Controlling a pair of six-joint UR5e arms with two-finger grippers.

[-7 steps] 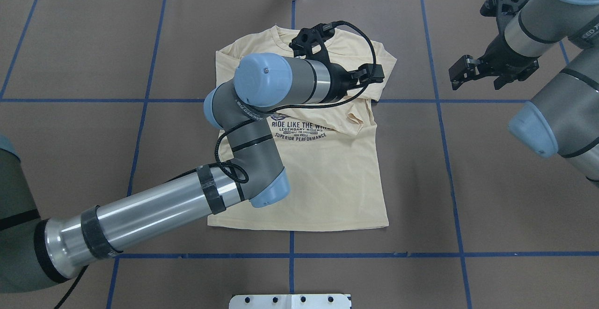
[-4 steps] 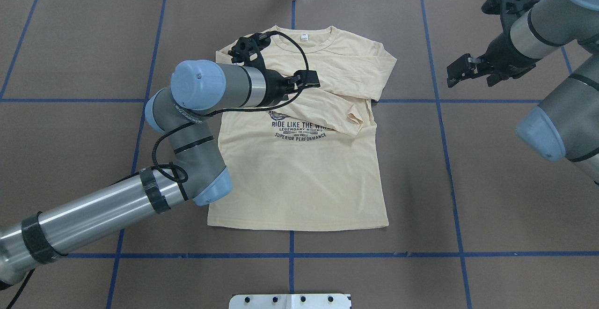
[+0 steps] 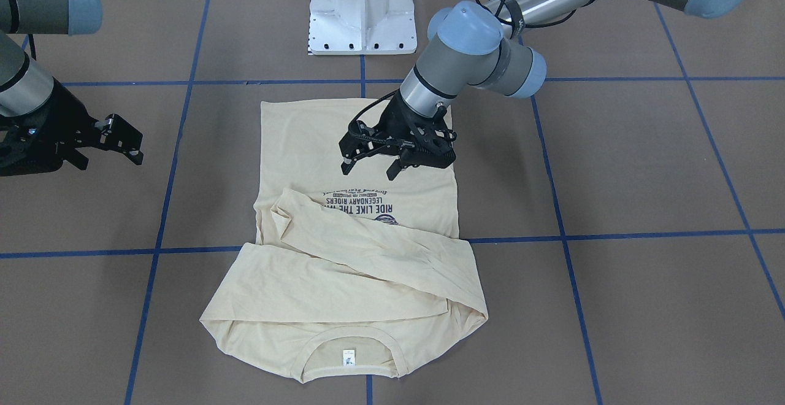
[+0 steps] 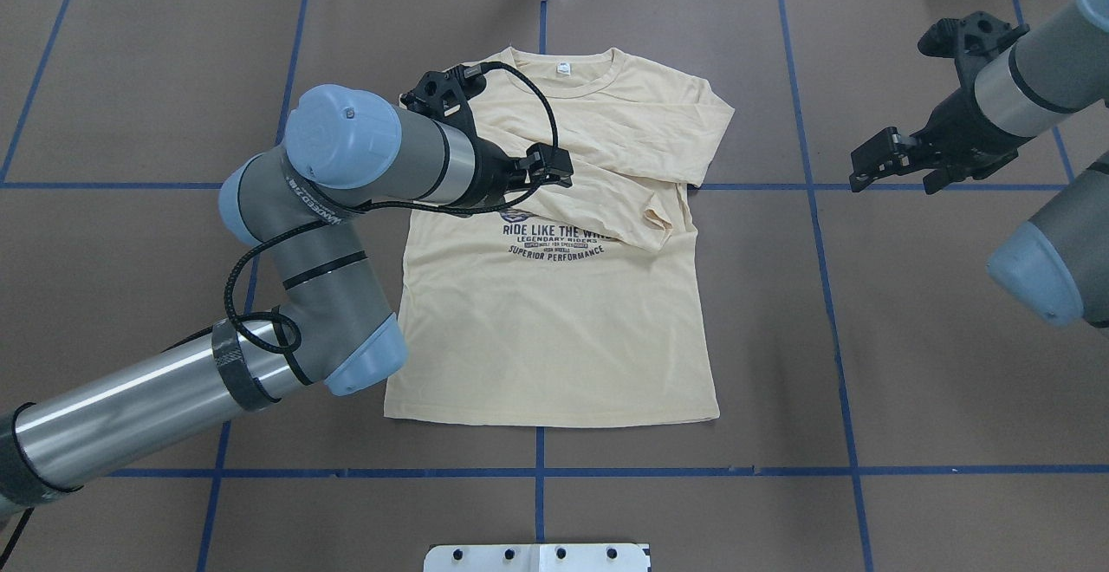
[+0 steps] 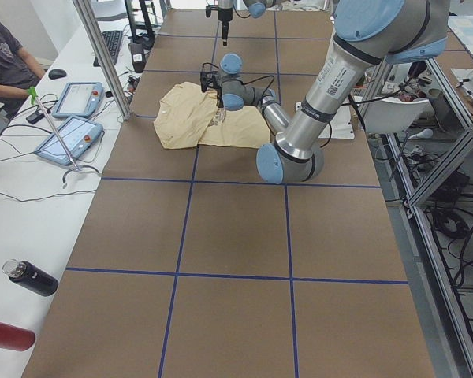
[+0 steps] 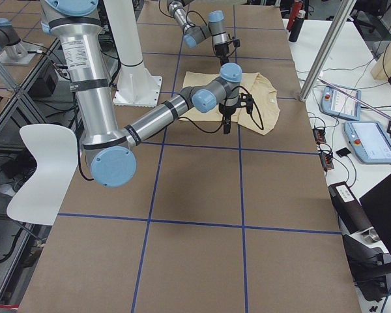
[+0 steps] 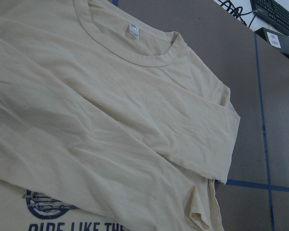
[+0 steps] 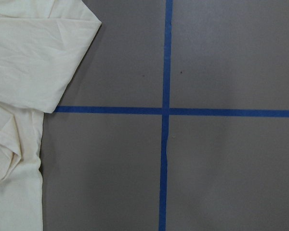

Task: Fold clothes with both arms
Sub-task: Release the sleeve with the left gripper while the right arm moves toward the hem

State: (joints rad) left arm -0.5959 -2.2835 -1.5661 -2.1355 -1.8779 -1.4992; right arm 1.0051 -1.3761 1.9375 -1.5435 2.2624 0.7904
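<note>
The cream-yellow T-shirt [image 4: 554, 329] lies flat on the brown table, print side up, with its collar at the far side. Both long sleeves are folded across the chest, and one cuff [image 4: 658, 217] lies by the navy print. The white neck label [image 3: 348, 356] shows. My left gripper [image 4: 559, 169] hovers over the middle of the shirt's chest, open and empty; it also shows in the front view [image 3: 368, 172]. My right gripper [image 4: 866, 166] is open and empty over bare table to the right of the shirt. The left wrist view shows the collar and folded sleeves [image 7: 111, 120].
The white pedestal base [image 3: 362, 18] stands at the near table edge. Blue tape lines [image 8: 164, 110] grid the table. The operators' desk with tablets [image 5: 71, 118] and a seated person runs along the far side. Bottles [image 5: 31, 277] stand at its end.
My left arm has drawn back to the left across the shirt, from over its left shoulder to the middle of its chest. My right gripper has shifted slightly right and nearer. The shirt has not moved.
</note>
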